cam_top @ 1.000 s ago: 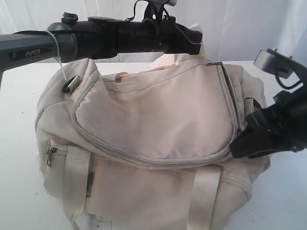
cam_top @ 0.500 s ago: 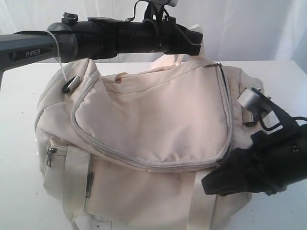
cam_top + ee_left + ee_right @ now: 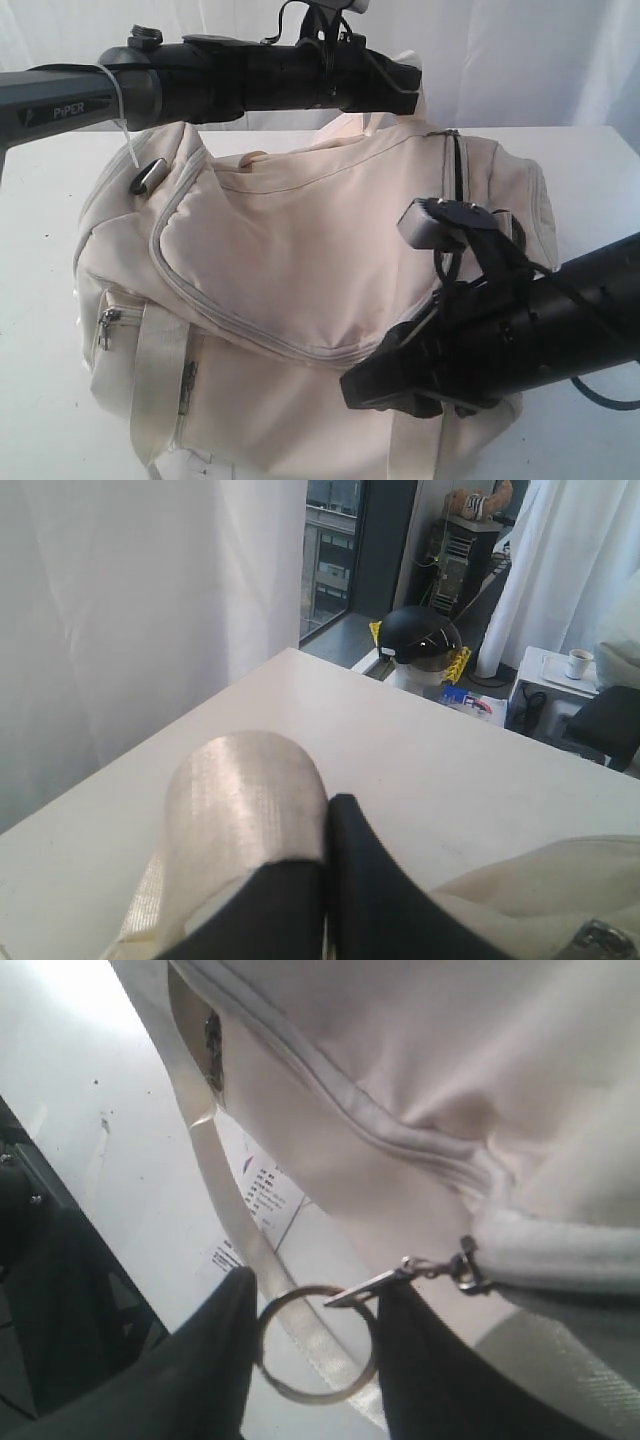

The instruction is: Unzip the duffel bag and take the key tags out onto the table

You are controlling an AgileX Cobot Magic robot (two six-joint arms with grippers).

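right gripper (image 3: 320, 1282): its two black fingers squeeze a round metal ring (image 3: 276, 1384), one finger on each side, low at the front of the bag.
metal ring: it hangs from the zip slider (image 3: 463, 1265) by a thin metal pull.
zip (image 3: 250, 335): the grey zip is closed along the front curve. A dark slit shows along the bag's right end.
paper tag (image 3: 262, 1195): white with small print, it lies flat under the bag's front edge, and a cream strap crosses it.
duffel bag (image 3: 300, 240): big, cream-white and puffy. It sits on the table, and the right arm lies across its front right corner.
side pocket (image 3: 125, 330): it is at the bag's left front, with a small zip pull hanging down.
table (image 3: 40, 300): white and flat, it shows on both sides of the bag.
left gripper (image 3: 327, 815): its fingers are pressed together on a cream webbing handle (image 3: 245, 790), which folds over one finger. It is up above the back of the bag.
left arm (image 3: 200, 85): dark, it reaches across over the bag's top from the left.
far off: a black helmet (image 3: 422, 640) sits past the table's edge. A cup (image 3: 578, 663) stands on a small white stand, and there are white curtains.
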